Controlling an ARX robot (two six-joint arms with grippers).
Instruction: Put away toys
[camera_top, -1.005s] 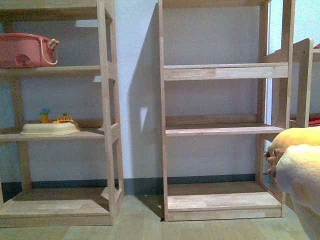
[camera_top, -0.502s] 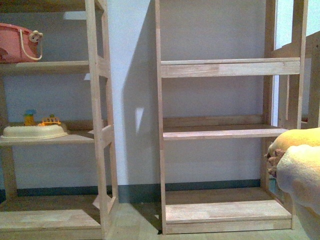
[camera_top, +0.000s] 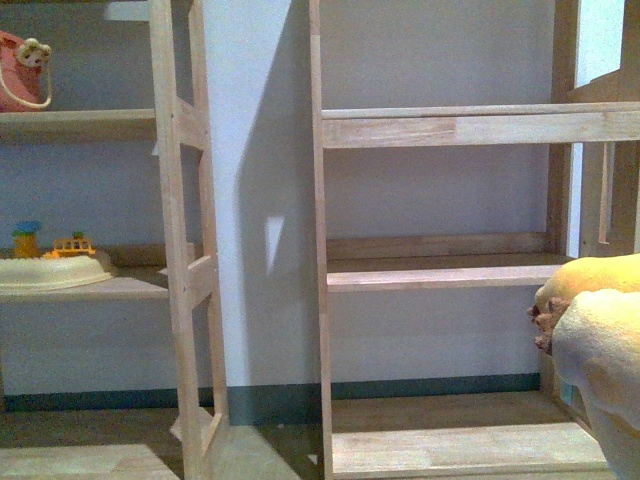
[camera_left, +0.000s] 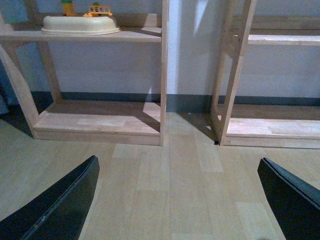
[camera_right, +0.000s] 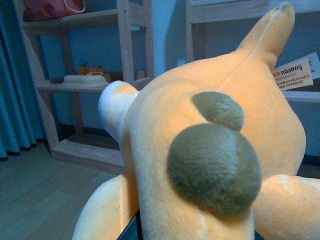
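- Nearest to me, the plush toy (camera_right: 210, 150) fills the right wrist view: soft orange-yellow fabric, two brown-grey round patches, one pointed tip and a white paper label (camera_right: 295, 75).
- In the front view the same plush toy (camera_top: 600, 340) bulges in from the right edge at mid height, off the floor and in front of the lower right part of the shelf unit.
- The toy hides most of my right end effector, so I cannot tell how tightly it is closed. Since the toy hangs in the air right at that wrist, I judge that it is carrying it.
- My left end effector (camera_left: 177, 159) is spread wide, its two dark fingers far apart. It holds nothing and touches nothing as it hangs above the pale wood floor (camera_left: 165, 200).
- Ahead stands a wooden shelf unit, and its middle shelf (camera_top: 440, 272) shows bare board where I can see it. I judge this to be the place for the toy.
- To do this well, I should raise the toy above the board's front edge, carry it well inside, and release only once its weight rests on the wood. A bulky soft toy left near the lip could roll off.
- Further left, a second unit carries a cream tray (camera_top: 50, 272) with small toys, and a pink basket (camera_top: 20, 75) above.
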